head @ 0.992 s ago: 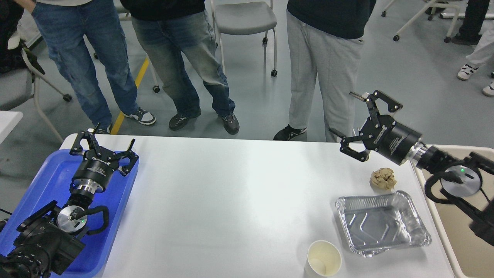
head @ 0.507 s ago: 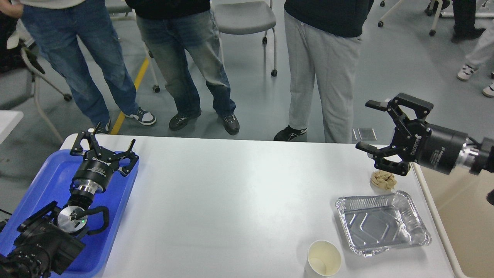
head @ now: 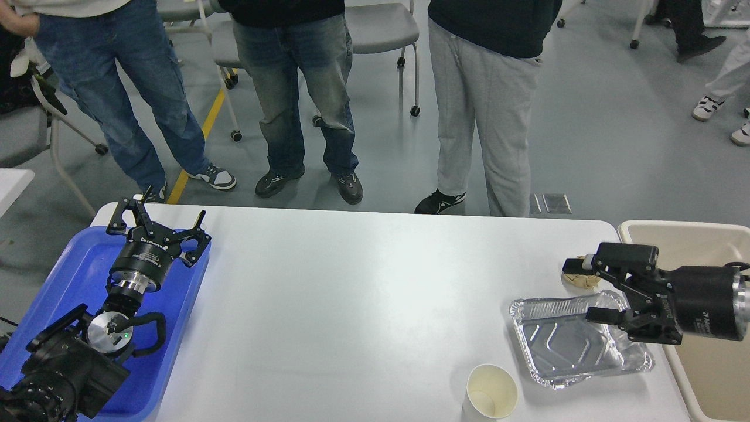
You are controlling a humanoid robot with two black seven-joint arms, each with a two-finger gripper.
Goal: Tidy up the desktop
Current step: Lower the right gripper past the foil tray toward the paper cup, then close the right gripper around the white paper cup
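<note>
The white desktop [head: 351, 305] fills the middle of the head view. On its right side lie a crumpled brown paper wad [head: 581, 281], an empty foil tray [head: 556, 349] and an empty paper cup [head: 492, 392] near the front edge. My right gripper [head: 587, 291] is open and well above the table. Its upper finger partly covers the wad and its lower finger hangs over the foil tray's far rim. My left gripper [head: 161, 220] is open and empty above the far right corner of the blue tray [head: 70, 275].
A beige bin [head: 691, 234] stands off the table's right edge, under my right arm. Three people stand just beyond the table's far edge, with chairs behind them. The blue tray sits at the left edge.
My right gripper has come down from above the table's far right corner and is now moving well above the wad and the foil tray. The left arm has not moved.
</note>
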